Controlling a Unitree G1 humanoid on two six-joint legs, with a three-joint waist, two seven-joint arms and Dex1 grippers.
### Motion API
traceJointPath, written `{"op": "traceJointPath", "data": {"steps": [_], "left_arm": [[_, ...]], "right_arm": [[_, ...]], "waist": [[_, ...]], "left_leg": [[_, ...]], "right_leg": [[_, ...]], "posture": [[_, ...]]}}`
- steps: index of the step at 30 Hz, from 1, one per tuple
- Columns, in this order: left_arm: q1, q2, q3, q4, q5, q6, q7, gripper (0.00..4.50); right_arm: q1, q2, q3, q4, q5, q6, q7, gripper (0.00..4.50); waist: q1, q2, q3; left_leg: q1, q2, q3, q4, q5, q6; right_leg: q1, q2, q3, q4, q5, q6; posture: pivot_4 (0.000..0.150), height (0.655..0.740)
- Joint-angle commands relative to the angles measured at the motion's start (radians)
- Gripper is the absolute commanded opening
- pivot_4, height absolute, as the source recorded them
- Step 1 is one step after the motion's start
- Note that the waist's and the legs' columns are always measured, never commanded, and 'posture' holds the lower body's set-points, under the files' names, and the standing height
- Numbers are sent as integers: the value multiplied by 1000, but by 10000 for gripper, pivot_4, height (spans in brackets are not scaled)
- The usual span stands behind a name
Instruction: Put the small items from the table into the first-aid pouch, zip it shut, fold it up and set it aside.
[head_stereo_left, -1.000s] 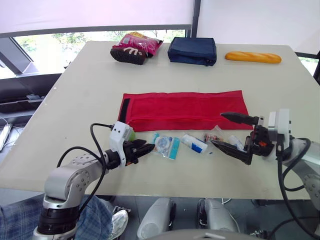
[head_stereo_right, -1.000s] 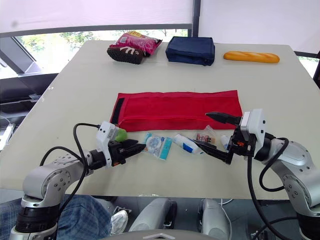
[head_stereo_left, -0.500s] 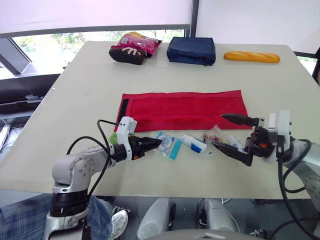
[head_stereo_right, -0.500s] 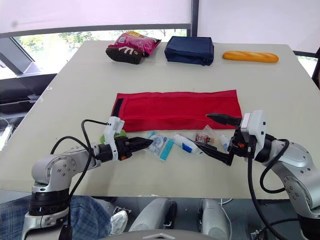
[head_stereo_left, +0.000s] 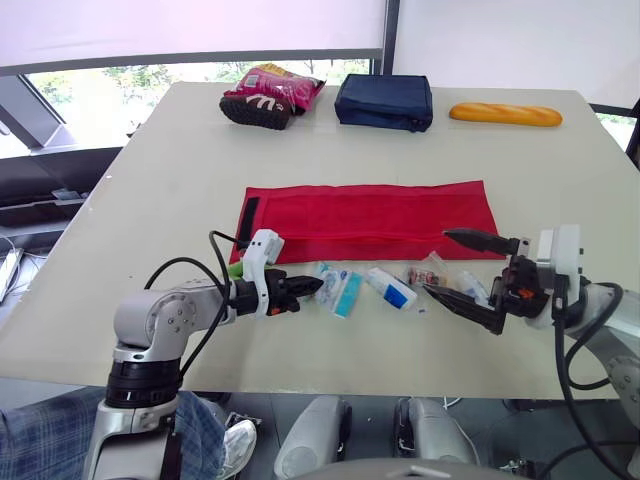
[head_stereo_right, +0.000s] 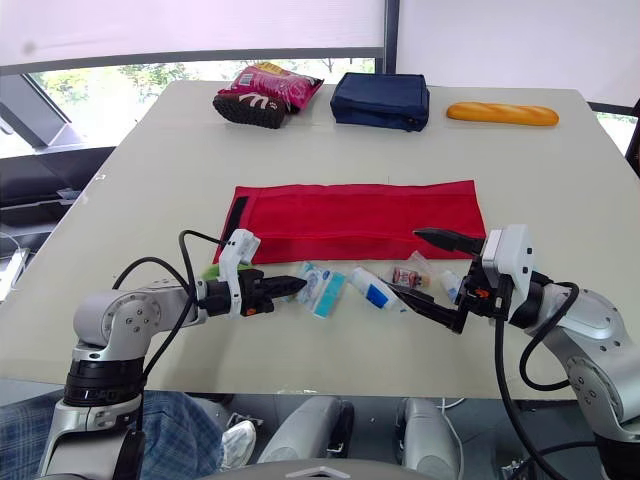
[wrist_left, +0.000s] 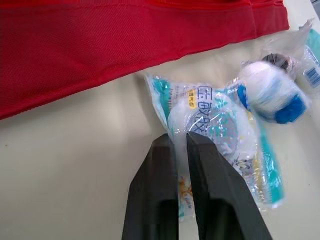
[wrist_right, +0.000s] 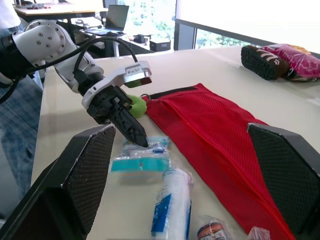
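The left gripper (wrist_left: 178, 140) is pressing its two black fingers almost together, with the tips touching the edge of the clear, teal-printed plastic packet (wrist_left: 225, 135). The right gripper (head_stereo_left: 437, 261) is standing wide spread near the small clear sachets (head_stereo_left: 428, 270). Just behind these items, the long red mesh first-aid pouch (head_stereo_left: 365, 215) is lying flat on the beige table (head_stereo_left: 150, 170).

One red pouch (head_stereo_left: 370, 220) lies spread flat. Just in front of it are five small items: one green lump (wrist_right: 135, 106) by its left end, one teal-and-white packet (head_stereo_left: 338, 288), one white roll with a blue end (head_stereo_left: 390, 288), one clear sachet with brownish contents (head_stereo_left: 428, 272) and one other clear sachet (head_stereo_left: 470, 287). Well beyond the pouch are four things: one pink snack bag (head_stereo_left: 283, 84), one brown slipper (head_stereo_left: 255, 110), one navy bag (head_stereo_left: 384, 101) and one baguette (head_stereo_left: 505, 115).
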Motion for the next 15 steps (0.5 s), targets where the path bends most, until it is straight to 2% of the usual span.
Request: {"op": "traceJointPath", "data": {"steps": [1, 3, 8, 12, 15], "left_arm": [[4, -24, 42, 10, -46, 33, -7, 479], [-2, -39, 94, 5, -78, 50, -1, 479], [-24, -2, 275, -61, -207, 72, 5, 479], [-75, -4, 299, -70, -231, 69, 57, 479], [-129, -50, 259, -103, -238, 30, 79, 479]], "right_arm": [[3, 5, -20, -45, 5, -22, -7, 45000], [5, 6, -21, -46, 8, -21, -8, 45000], [2, 17, -27, -46, 50, -5, -15, 45000], [-31, 36, -15, -39, 89, 35, -59, 45000], [-73, 74, -4, -55, 211, 162, -209, 45000]], "waist": [[0, 0, 0], [0, -1, 0], [-5, -2, 2], [-2, -2, 1], [1, -3, 2]], "left_leg": [[0, 0, 0, 0, 0, 0], [0, 0, 0, 0, 0, 0], [-1, 1, 0, 0, 0, 0], [-1, 1, 0, 0, 1, -1], [-1, 0, 0, 0, 1, -1]], "right_leg": [[0, 0, 0, 0, 0, 0], [0, 0, 0, 0, 0, 0], [-1, 1, 0, 0, 0, 0], [-2, 1, 0, 0, 0, 0], [-1, 0, 0, 0, 0, 0]], "posture": [[1500, 7395], [1500, 7395], [1500, 7395], [1500, 7395], [1500, 7395]]}}
